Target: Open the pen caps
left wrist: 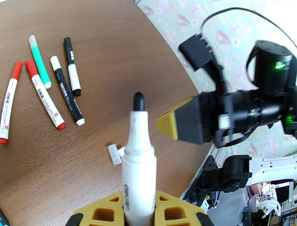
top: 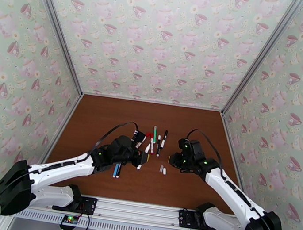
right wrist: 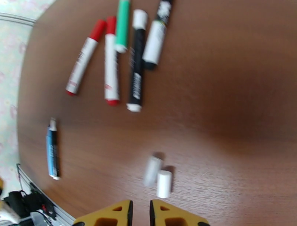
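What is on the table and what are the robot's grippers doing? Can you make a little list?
left gripper: shut on white marker, black tip bare
right gripper: slightly open, holding nothing, above the two loose caps
loose caps: two, side by side
row of pens: five, lying capped
blue pen: lying apart
table: brown wood

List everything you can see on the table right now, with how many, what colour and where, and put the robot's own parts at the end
Capped pens: five; two red-and-white, one green, two black-and-white; clustered at the table's middle.
Blue pen: one, lying apart beside the left arm.
Uncapped pen: one, white barrel, black tip, in the left gripper.
Loose pen caps: two, white and greyish, side by side near the right gripper.
Table: brown wood.
Left gripper: shut on the uncapped pen.
Right gripper: fingers nearly together, nothing between them.
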You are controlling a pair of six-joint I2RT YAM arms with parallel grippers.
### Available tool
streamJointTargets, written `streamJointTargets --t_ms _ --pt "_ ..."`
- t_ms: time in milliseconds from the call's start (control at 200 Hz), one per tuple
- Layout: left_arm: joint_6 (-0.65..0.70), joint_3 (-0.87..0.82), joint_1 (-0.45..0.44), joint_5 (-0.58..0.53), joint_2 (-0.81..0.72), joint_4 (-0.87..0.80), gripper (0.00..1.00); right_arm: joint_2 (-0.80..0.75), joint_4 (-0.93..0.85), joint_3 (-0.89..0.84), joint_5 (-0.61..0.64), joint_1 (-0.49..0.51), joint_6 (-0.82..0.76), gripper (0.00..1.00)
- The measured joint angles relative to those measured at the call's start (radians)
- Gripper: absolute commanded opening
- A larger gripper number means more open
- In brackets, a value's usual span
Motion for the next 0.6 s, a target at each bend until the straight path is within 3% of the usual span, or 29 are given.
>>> streamJointTargets --t_ms 596 --pt "-0.008 -0.005 0.000 0.027 0.021 0.019 0.03 0.211 0.053 -0.035 -0.008 0.002 -0.056 0.15"
